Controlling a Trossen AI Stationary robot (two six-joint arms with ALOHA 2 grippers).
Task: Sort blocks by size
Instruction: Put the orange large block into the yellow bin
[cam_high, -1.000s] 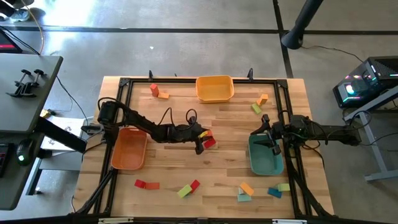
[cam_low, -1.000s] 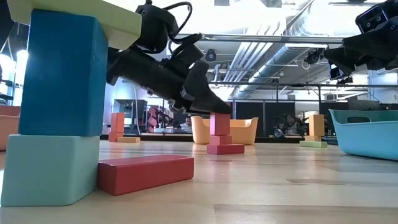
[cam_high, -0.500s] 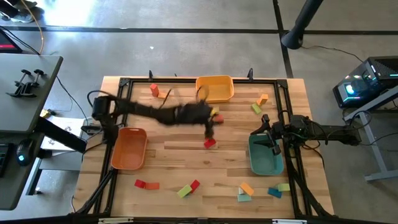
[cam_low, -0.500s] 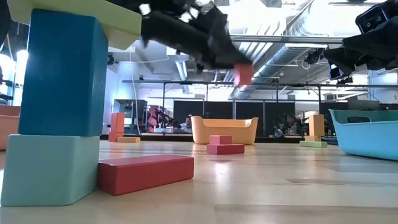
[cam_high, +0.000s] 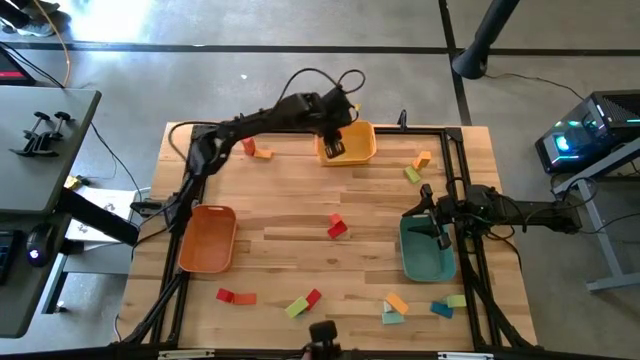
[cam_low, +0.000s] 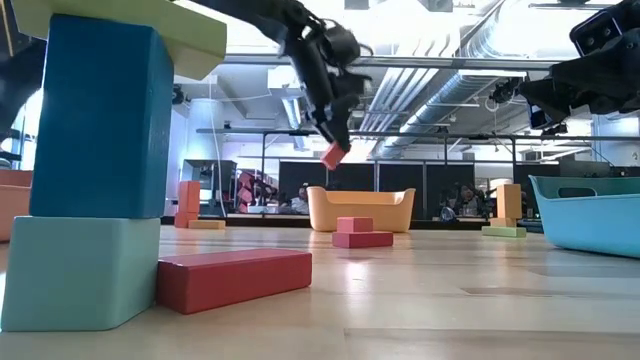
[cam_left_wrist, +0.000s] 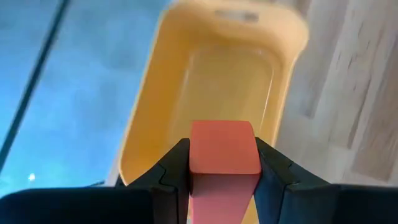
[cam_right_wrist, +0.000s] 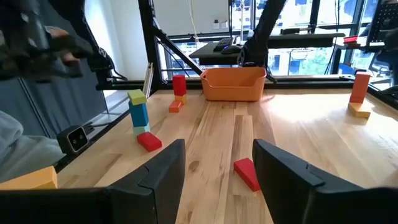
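My left gripper (cam_high: 335, 147) hangs over the yellow tray (cam_high: 362, 150) at the table's far edge, shut on a small red block (cam_left_wrist: 224, 148). The low view shows that block (cam_low: 333, 155) in the air above the tray (cam_low: 380, 208). Two more red blocks (cam_high: 337, 226) lie together on the table's middle, one on top of the other in the low view (cam_low: 358, 232). My right gripper (cam_high: 430, 222) waits open at the right edge, above the teal tray (cam_high: 427, 255), with nothing between its fingers (cam_right_wrist: 168, 174). My left gripper pinches the red block by two opposite sides (cam_left_wrist: 196, 155) between its two fingers (cam_left_wrist: 273, 169). The fingers slant steeply down from above. The block is lifted clear and hangs over the yellow tray's hollow, slightly tilted in the low view.
An orange tray (cam_high: 207, 238) sits at the left. Loose blocks lie at the far left (cam_high: 255, 149), the far right (cam_high: 417, 166) and along the near edge (cam_high: 302, 303), (cam_high: 394, 308), (cam_high: 448, 304). A black frame (cam_high: 300, 128) borders the table.
My left gripper has risen from the red blocks in the middle of the table with one red block, and has swung toward the far edge until it hangs over the yellow tray. It has tipped to point more steeply down. The other red blocks stay in place.
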